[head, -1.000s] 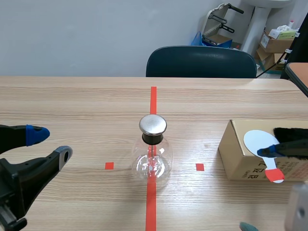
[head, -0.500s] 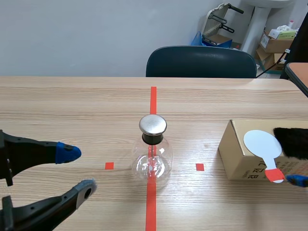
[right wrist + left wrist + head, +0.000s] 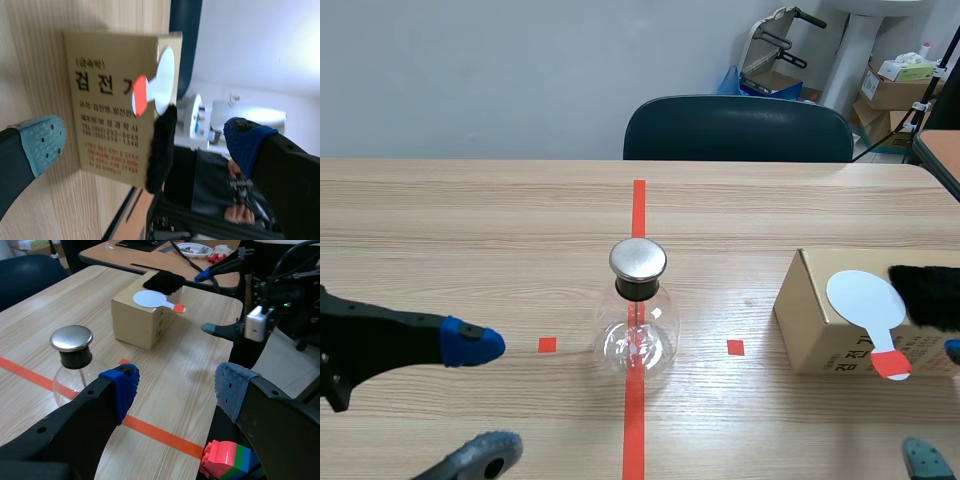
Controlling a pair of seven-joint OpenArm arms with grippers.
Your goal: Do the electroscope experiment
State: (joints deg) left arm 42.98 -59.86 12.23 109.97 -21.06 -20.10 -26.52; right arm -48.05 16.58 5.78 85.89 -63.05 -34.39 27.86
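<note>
Our left gripper [image 3: 480, 400] creeps toward the electroscope [image 3: 637, 325], right gripper [image 3: 938, 405] retreats, both open and empty; we judge nothing begun, paddle [image 3: 865, 298] and fur [image 3: 928, 295] untouched on the right-hand box [image 3: 810, 320].

Clear glass flask [image 3: 636, 340], brushed metal cap [image 3: 638, 259] (matt cardboard box [image 3: 820, 320]).

Left arm [image 3: 365, 345] comes in low, left jaws part open, blue pad [image 3: 470, 345] uppermost; right jaws gape, pads [image 3: 44, 141] far apart

Dark chair [image 3: 738, 128] behind table [image 3: 470, 220]; cardboard boxes [image 3: 895, 92] far right corner.
</note>
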